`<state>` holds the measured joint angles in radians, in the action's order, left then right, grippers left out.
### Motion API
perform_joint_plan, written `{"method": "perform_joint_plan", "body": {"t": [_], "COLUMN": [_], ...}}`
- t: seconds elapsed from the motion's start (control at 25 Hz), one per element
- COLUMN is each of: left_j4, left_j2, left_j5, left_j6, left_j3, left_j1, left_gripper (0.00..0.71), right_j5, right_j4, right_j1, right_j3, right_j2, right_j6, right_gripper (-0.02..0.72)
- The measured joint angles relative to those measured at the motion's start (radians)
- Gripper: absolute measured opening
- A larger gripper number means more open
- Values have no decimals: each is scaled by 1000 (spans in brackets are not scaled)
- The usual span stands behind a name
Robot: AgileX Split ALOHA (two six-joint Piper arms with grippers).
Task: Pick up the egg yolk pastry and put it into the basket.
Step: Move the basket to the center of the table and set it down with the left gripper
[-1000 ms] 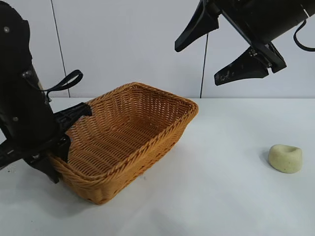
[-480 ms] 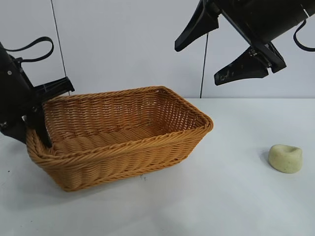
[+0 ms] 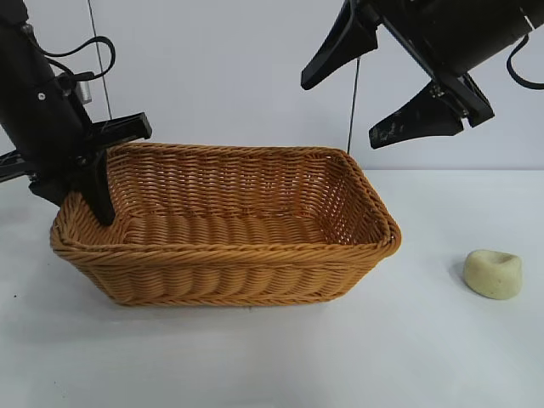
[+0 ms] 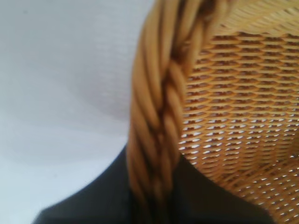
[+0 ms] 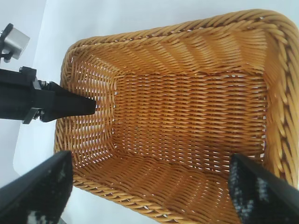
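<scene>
the basket [image 3: 225, 225] is gripped at the braided rim of its short end by the left gripper [image 3: 92, 183], whose jaws are nearly closed on the weave, one finger inside the wall and one outside; this hold is judged to be for squaring the basket up and steadying it for the drop. the right gripper [image 3: 374, 89] is held high above the table [image 3: 340, 357], over the basket's other end, with its jaws spread wide and nothing between them, apparently kept ready for the pick. the egg yolk pastry [image 3: 493, 273] is left on the table, well apart from the basket and untouched. in the left wrist view mostly rim and wall are shown, the dark fingers being visible at the bottom, and the pastry is absent from both wrist views.
</scene>
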<state>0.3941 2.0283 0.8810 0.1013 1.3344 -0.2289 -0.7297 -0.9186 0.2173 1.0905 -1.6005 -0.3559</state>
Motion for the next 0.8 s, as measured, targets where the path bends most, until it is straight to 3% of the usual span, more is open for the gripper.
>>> {"method": "perform_joint_plan", "body": {"t": [0.52,0.6,0.68,0.8], "left_j4": [26,25,25,28], "left_j2": [24,24,24,24], "left_j5": [-26,-26,-26,-27], "left_j6": [-11,-11,-11,-11], "left_j3": [0,0,1,1], "left_j1": [0,0,0,0], "left_gripper": [94,123,234,507], "right_j5": [-13,-13,-13,-13], "right_j4": [0,0,0,0], "right_j1": [0,0,0,0], "right_j3": [0,0,0,0], "right_j2": [0,0,0,0], "right_j6": [0,0,0,0], "right_gripper": [645,645,645,645]}}
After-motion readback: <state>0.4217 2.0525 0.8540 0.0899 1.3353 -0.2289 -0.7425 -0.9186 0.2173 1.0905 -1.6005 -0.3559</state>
